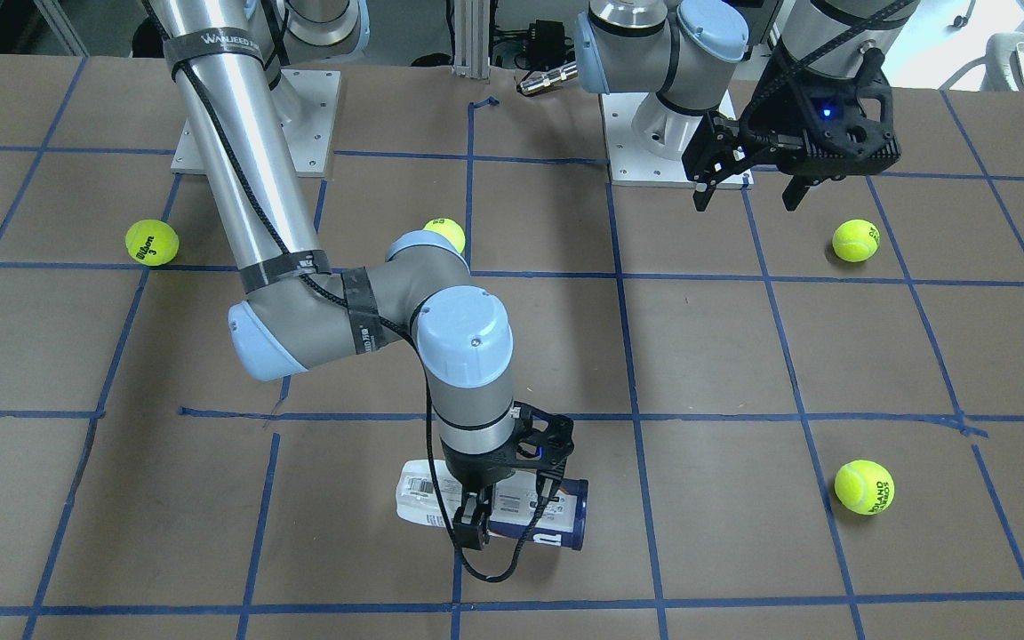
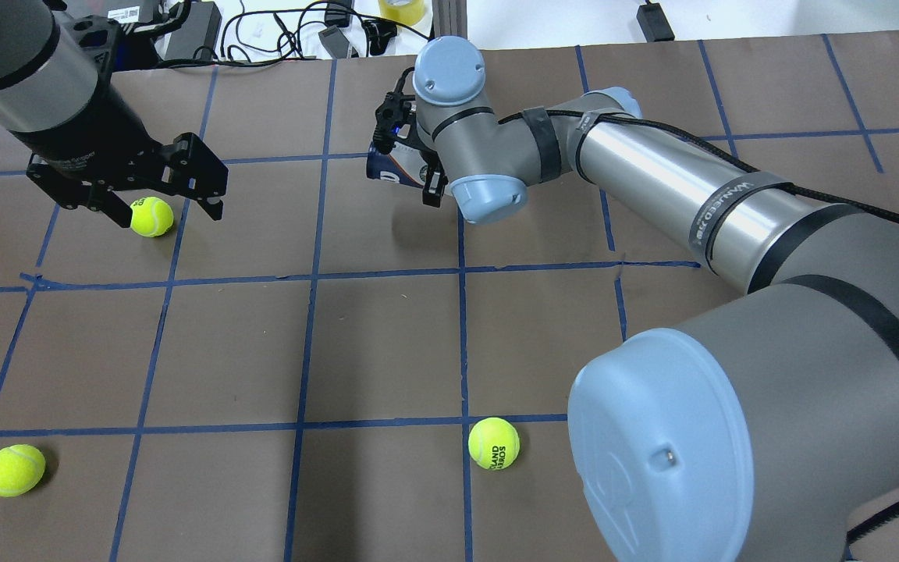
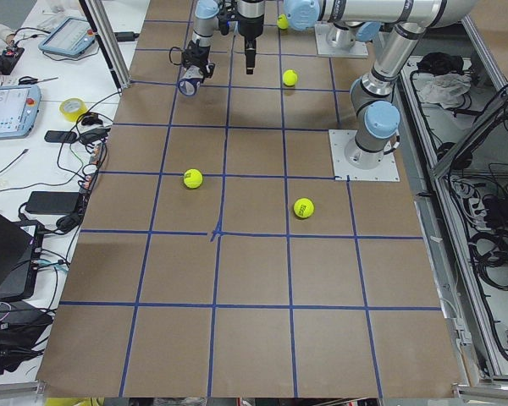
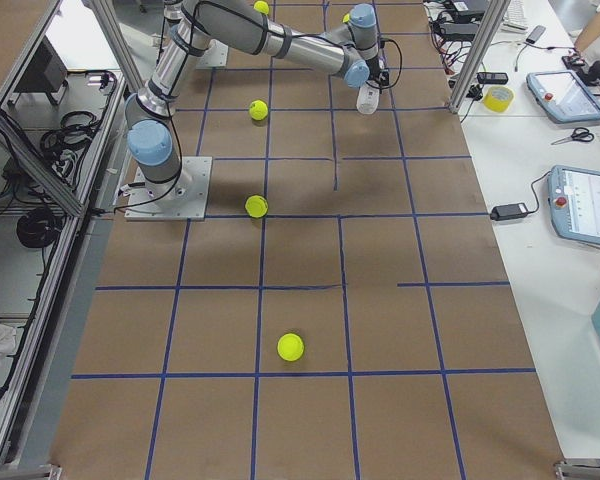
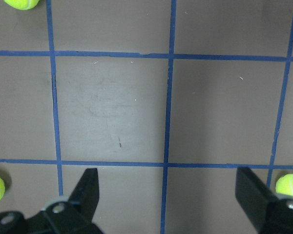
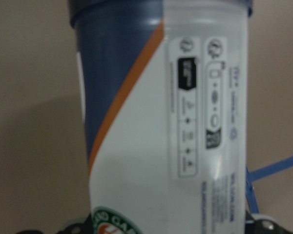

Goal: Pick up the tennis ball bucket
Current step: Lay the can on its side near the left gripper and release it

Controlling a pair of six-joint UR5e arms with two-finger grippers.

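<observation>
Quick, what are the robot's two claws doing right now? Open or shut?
Left gripper: open, holding nothing.
Right gripper: shut on the tennis ball bucket.

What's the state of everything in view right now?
Can: on its side, gripped across its middle.
Right gripper: shut on the can.
Left gripper: open, empty, above the table.
Balls: five, loose on the table, apart.
</observation>
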